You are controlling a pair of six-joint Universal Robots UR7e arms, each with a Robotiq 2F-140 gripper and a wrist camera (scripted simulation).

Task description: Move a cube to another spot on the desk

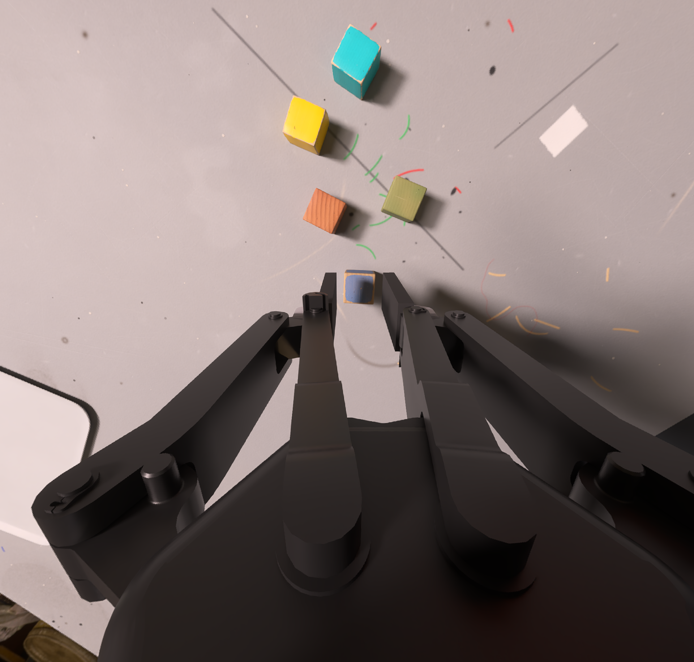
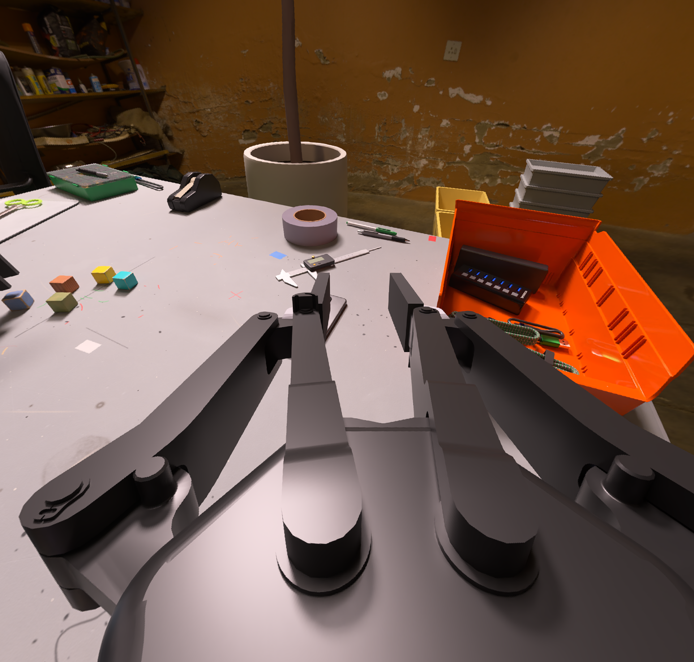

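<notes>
In the left wrist view a small blue cube with bare wooden edges sits between the fingertips of my left gripper. The jaws are open, with a narrow gap on each side of the cube. Beyond it on the grey desk stand an orange cube, an olive green cube, a yellow cube and a teal cube. The right wrist view shows the same cubes far to the left, the blue cube nearest the edge. My right gripper is open and empty above the desk.
An orange bin with a black hub and a cable stands at the right. A tape roll, a caliper, pens, a tape dispenser and a green box lie farther back. A white tray corner is at the left.
</notes>
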